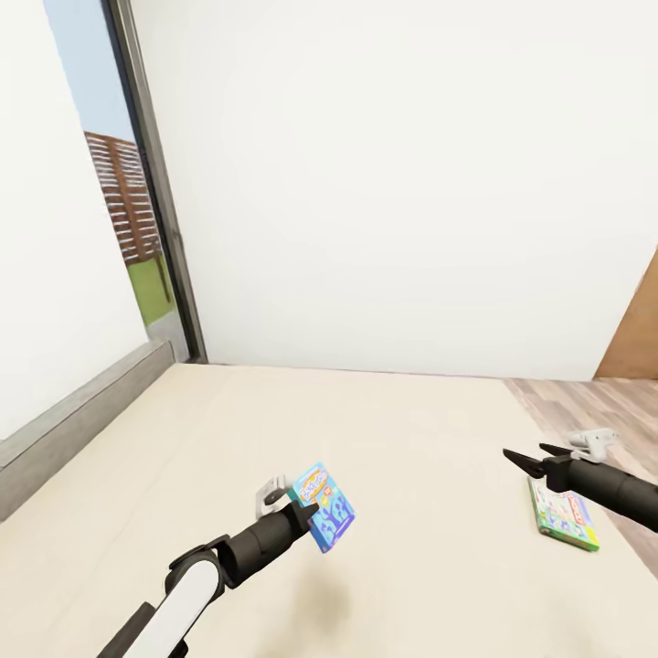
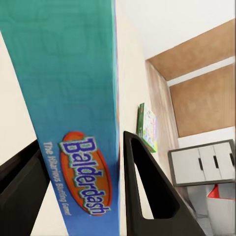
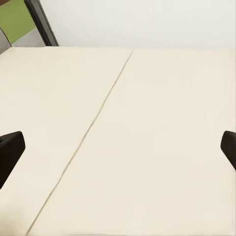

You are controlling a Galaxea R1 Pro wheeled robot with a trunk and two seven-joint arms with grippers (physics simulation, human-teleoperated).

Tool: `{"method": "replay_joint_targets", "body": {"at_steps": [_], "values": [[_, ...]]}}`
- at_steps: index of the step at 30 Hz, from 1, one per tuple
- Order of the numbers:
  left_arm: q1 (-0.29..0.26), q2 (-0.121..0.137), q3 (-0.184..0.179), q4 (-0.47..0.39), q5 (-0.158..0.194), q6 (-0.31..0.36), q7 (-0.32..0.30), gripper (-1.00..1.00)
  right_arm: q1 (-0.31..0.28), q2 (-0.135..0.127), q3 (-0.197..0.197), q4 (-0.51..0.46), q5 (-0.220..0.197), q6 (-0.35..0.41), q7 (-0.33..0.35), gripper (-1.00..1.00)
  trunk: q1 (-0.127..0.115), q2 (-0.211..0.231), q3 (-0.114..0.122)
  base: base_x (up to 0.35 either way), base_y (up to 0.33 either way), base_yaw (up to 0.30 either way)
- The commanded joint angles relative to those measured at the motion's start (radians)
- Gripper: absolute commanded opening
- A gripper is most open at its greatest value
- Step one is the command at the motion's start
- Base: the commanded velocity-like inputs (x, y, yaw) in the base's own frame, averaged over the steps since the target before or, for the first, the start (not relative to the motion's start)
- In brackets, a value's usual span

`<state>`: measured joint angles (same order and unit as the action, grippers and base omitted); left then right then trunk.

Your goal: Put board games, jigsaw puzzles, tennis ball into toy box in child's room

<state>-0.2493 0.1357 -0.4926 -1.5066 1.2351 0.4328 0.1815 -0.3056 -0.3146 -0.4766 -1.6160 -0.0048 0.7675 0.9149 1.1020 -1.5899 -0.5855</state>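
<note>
My left gripper (image 1: 306, 505) is shut on a blue-purple board game (image 1: 326, 508), holding it tilted up above the beige bed (image 1: 183, 457). In the left wrist view the box's teal "Balderdash" face (image 2: 73, 123) sits clamped between the two black fingers (image 2: 147, 196). A green board game (image 1: 564, 514) lies flat near the bed's right edge; it also shows in the left wrist view (image 2: 147, 127). My right gripper (image 1: 525, 451) hovers open just beyond the far left corner of the green box, with nothing between its fingers. In the right wrist view its fingertips (image 3: 10, 152) frame bare mattress (image 3: 123, 123).
A white wall rises behind the bed, with a dark-framed window (image 1: 155, 201) and a grey ledge (image 1: 82, 411) on the left. Wood plank floor (image 1: 594, 402) and a brown panel (image 1: 635, 338) lie right of the bed. A grey-drawered cabinet (image 2: 201, 164) stands beyond.
</note>
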Motion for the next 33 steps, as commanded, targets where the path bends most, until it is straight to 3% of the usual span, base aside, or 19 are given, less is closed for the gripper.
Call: {"method": "replay_joint_targets", "body": {"at_steps": [1,33], "values": [[-0.001,0.001,-0.001,-0.002,0.011,0.0,0.009,-1.0,-0.001,0.0,-0.002,-0.001,0.0,0.007,0.004,1.0,-0.004,0.007,0.002,0.0,0.0,-0.293],[-0.001,0.002,0.0,-0.001,0.012,0.0,0.009,-1.0,0.0,0.0,-0.006,-0.001,-0.001,0.007,0.006,1.0,-0.127,0.231,0.102,0.0,0.0,-0.294]]}}
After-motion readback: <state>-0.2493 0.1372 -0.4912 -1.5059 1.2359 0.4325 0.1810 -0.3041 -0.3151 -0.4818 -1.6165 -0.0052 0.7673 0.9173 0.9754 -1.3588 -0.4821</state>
